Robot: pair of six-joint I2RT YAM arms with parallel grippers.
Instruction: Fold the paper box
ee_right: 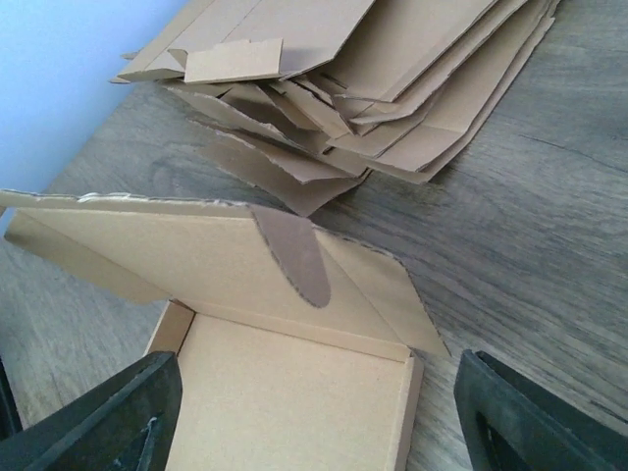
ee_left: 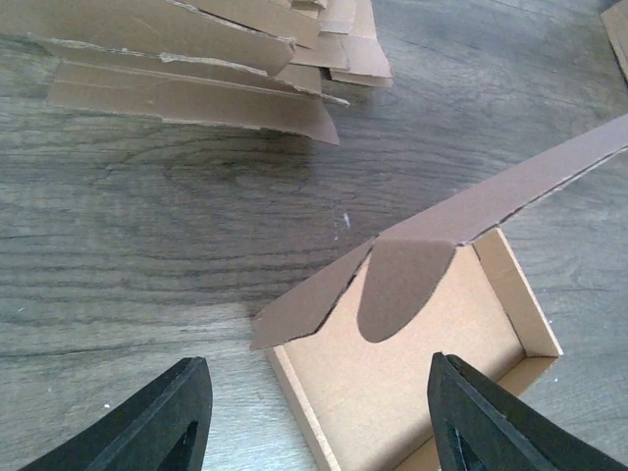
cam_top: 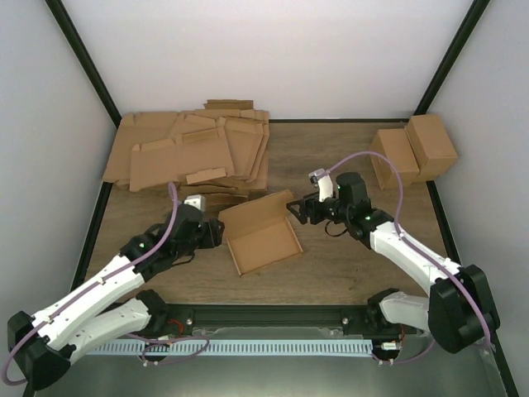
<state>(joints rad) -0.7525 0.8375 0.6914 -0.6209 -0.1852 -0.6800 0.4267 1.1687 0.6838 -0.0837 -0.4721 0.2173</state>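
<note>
Paper box [cam_top: 263, 241], long axis left-right, open upward

Wood-grain table [cam_top: 347, 157] enclosed by white walls [cam_top: 264, 50], with black frame posts [cam_top: 83, 58] rising at the two far corners. Far left: a loose pile of flat die-cut cardboard sheets [cam_top: 194, 149], overlapping with offset edges and reaching over the table's left margin. The same pile appears in the left wrist view [ee_left: 196, 59] and the right wrist view [ee_right: 392, 88], where a small tabbed piece [ee_right: 234, 61] lies on top. Far right: two blocky brown cartons [cam_top: 395, 157] [cam_top: 431, 145], side by side and touching. Near edge: a white slotted strip [cam_top: 273, 347].
</note>
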